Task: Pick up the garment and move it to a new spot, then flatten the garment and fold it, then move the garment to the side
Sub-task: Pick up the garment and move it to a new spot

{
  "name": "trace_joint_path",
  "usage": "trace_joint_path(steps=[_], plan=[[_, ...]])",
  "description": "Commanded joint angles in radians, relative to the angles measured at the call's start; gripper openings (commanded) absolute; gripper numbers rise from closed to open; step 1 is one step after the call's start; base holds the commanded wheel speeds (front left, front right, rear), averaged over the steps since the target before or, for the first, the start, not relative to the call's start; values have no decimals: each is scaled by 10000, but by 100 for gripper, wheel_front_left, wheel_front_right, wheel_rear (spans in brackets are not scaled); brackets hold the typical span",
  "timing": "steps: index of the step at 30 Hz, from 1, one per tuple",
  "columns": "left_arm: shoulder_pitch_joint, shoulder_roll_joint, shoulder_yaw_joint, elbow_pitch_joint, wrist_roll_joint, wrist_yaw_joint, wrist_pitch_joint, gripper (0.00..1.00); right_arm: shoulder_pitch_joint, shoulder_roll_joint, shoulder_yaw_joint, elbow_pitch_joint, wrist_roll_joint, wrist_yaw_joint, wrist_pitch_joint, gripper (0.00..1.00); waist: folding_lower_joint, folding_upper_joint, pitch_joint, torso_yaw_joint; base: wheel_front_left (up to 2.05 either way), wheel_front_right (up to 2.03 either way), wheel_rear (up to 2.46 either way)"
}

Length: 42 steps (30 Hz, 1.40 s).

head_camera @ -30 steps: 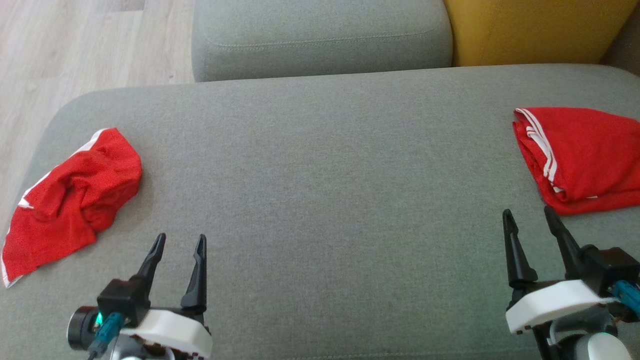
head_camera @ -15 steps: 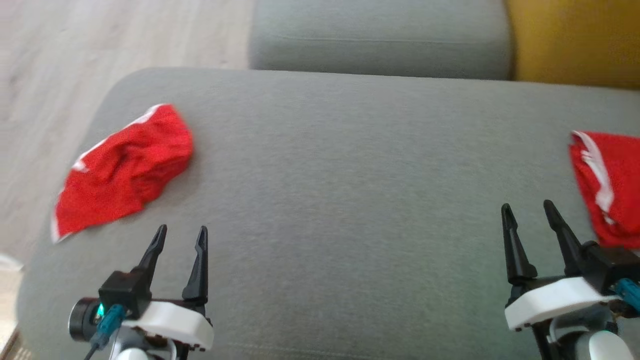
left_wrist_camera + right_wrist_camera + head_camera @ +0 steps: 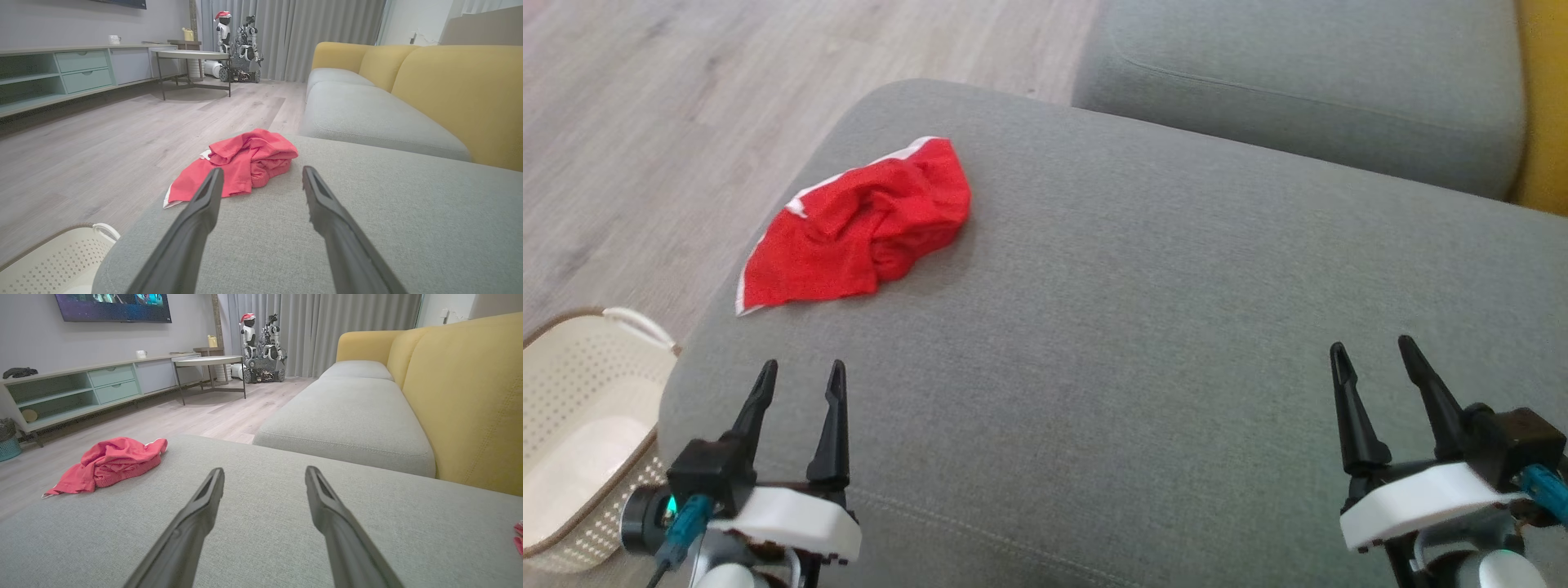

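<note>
Crumpled red cloth garment (image 3: 866,224): matt, with a fine mesh-like knit and smooth white trim. Large grey sofa seat cushion (image 3: 1160,327): coarse woven fabric, matt, with a stitched seam near its front edge. Pale plank floor (image 3: 645,122): wood grain with a soft sheen. Cream perforated plastic basket (image 3: 572,384): smooth, edged in brown. Left gripper (image 3: 801,364) and right gripper (image 3: 1370,343): matt black plastic fingers above smooth white plastic shells. Mustard-yellow sofa back (image 3: 457,94): matt upholstery cloth.
</note>
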Motion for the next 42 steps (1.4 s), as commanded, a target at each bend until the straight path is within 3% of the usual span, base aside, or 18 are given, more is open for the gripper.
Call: trace_joint_path(steps=[1,19,28,34,42], plan=[[-602,198,450,-383,-81,69,-116,100,-232,-57,249,-416,90,-9,-9,100,0,-1,-14,155,0,0,0],[-886,116,407,-578,-66,130,-231,100,-355,-57,277,-448,98,-9,78,100,0,-1,157,178,0,0,0],[-3092,-242,824,-180,-177,-141,-304,100,-1280,-138,647,-1058,-369,-9,526,100,0,-1,1774,-687,0,0,0],[-5467,-231,1008,1597,-437,-710,-272,100,-1925,-528,743,-1432,-432,-9,777,100,0,-1,3117,-1267,0,0,0],[-8115,366,1034,6115,-575,-1334,592,100,-2576,-775,1104,-1330,-266,-9,713,100,0,-1,4175,-2050,0,0,0]])
